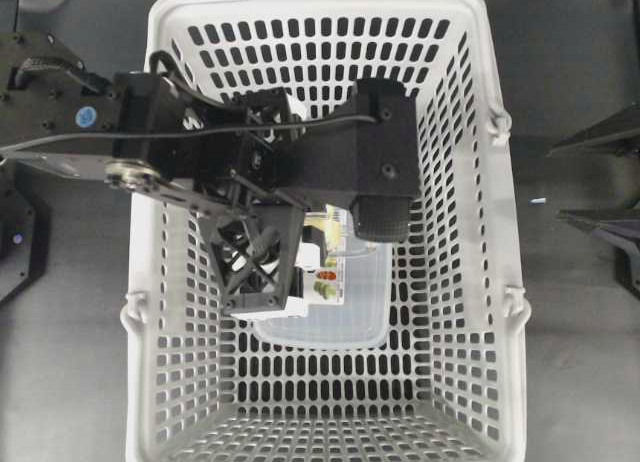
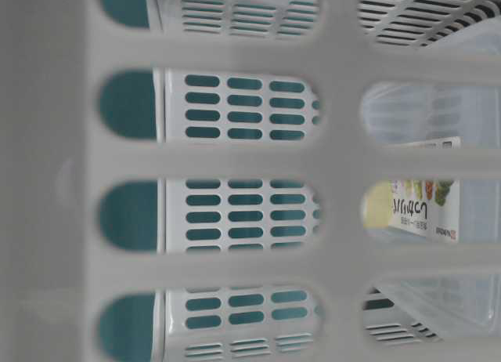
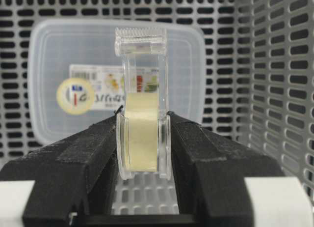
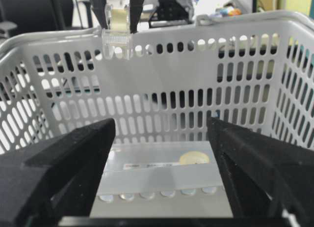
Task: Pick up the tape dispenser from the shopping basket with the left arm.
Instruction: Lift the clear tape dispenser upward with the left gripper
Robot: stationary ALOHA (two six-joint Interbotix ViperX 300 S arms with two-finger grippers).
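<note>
The left gripper [image 3: 143, 138] is clamping the tape dispenser [image 3: 142, 104] by its pale roll between 2 black fingers [image 3: 88, 153], holding it lifted above the shopping basket [image 1: 480, 282] floor, near rim height. Below it inside the basket, a clear food container [image 3: 59, 65] is lying flat. The right gripper [image 4: 159, 153] is waiting outside the basket, jaws spread wide and holding nothing

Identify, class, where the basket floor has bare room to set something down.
Free: the shopping basket floor between the food container and the overhead view's bottom wall. Crowded: the middle, where the left gripper holds the tape dispenser above the container.
</note>
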